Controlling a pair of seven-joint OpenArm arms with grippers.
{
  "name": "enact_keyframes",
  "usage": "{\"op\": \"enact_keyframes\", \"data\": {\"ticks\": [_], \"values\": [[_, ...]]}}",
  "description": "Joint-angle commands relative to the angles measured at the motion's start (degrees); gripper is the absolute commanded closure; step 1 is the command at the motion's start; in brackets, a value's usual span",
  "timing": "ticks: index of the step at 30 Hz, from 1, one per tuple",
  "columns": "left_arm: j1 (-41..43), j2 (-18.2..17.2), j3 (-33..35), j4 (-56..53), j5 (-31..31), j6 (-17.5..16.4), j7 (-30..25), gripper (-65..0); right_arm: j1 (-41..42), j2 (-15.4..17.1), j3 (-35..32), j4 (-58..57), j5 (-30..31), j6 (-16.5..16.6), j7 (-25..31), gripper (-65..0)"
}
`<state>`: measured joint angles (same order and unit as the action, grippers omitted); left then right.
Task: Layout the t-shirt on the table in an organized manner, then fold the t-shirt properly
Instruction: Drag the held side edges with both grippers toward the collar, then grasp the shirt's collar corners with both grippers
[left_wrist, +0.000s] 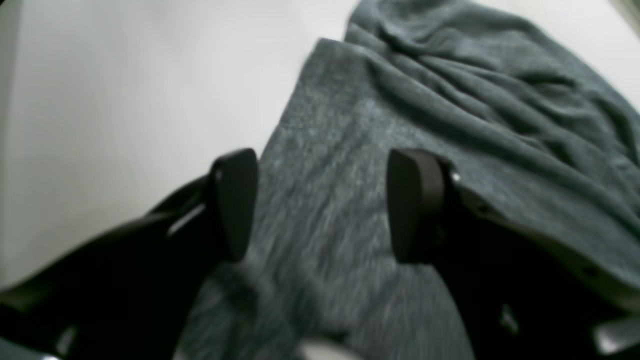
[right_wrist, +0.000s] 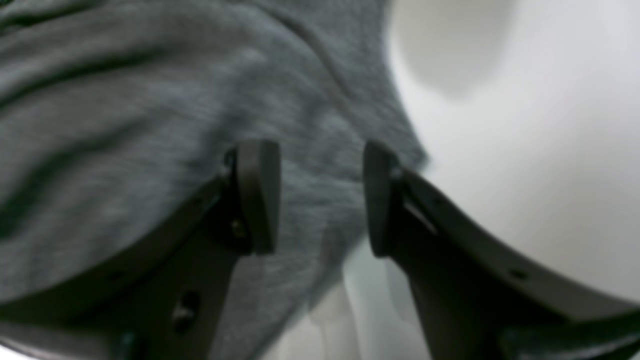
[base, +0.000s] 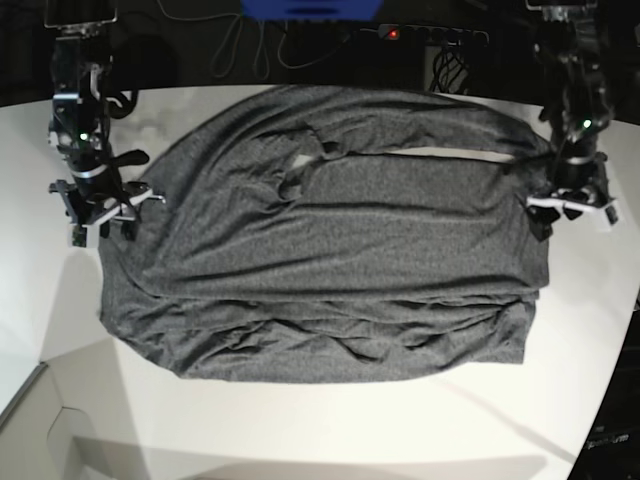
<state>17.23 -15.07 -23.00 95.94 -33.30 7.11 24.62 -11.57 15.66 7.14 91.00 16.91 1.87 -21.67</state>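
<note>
**Both side edges lined up for a grasp, shirt spread but wrinkled**

The t-shirt (base: 330, 260) is laid across the middle of the table (base: 300, 430), broadly spread out but rumpled, with long creases running side to side and a bunched band along the near hem. A small gap showing white is seen near the upper middle, where the cloth is puckered.

The left gripper (left_wrist: 322, 205) is positioned over the shirt's edge, fingers (left_wrist: 235, 200) parted wide, nothing held; grey knit is seen between and below them. The right gripper (right_wrist: 320, 197) is set at the opposite side edge, fingers (right_wrist: 257, 195) also parted, nothing clamped; cloth lies under one finger and bare table under the other. Whether either gripper touches the fabric cannot be told from the blurred wrist views.

The step in hand is judged to be the layout stage: both side edges are to be pinched and drawn apart. For a clean result, only the top border should be caught, both sides gripped at matching height, and the pull kept level and outward so creases are flattened rather than dragged. The near hem bunching is likely to need a separate tug before folding is begun.
</note>
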Motion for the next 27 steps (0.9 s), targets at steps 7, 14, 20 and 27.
{"op": "enact_keyframes", "data": {"ticks": [7,14,20,27], "values": [[8.7,-1.1,-4.9,3.8,0.2,0.4,-1.2,-39.4,-3.9,-0.7,1.2,2.1,-0.1,-0.2,0.9,-27.5],[12.9,-1.1,-5.8,2.5,0.3,0.3,-1.2,-39.4,-8.6,-1.2,1.3,7.2,-0.1,-0.2,0.9,-27.5],[12.7,-1.1,-5.8,-0.8,0.3,0.3,-1.2,-39.4,-12.3,-3.2,1.3,8.5,-0.1,-0.2,0.9,-27.5],[10.1,-1.0,-5.3,-5.1,0.6,0.3,-1.2,-39.3,-15.1,-3.9,1.1,8.6,-0.1,-0.2,1.0,-27.5]]}}
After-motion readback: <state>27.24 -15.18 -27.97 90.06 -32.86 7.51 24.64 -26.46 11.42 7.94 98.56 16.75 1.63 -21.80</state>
